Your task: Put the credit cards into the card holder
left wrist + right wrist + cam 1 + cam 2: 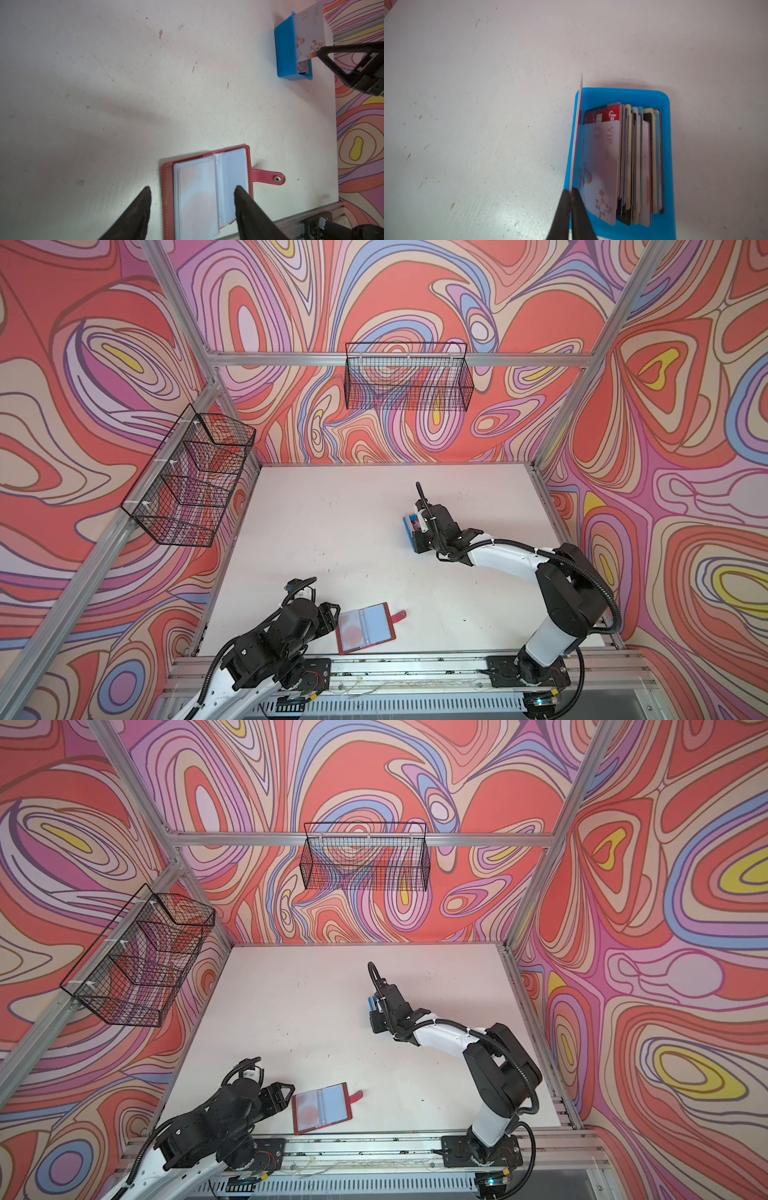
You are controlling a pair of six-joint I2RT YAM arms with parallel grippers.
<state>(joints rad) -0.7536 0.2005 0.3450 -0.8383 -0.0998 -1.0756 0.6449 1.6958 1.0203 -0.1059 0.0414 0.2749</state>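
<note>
Robot lab cell: aluminium frame (291,359), patterned walls (83,364)

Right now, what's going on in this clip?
The right gripper is shut on a single card, held on edge at one side of the blue tray, where the rest of the credit cards stand packed together. The card holder lies open on the table near the front edge, clear sleeves up. The left gripper is open over it, one finger above a sleeve page, the other beside the cover. The held card has not reached the holder.
</note>
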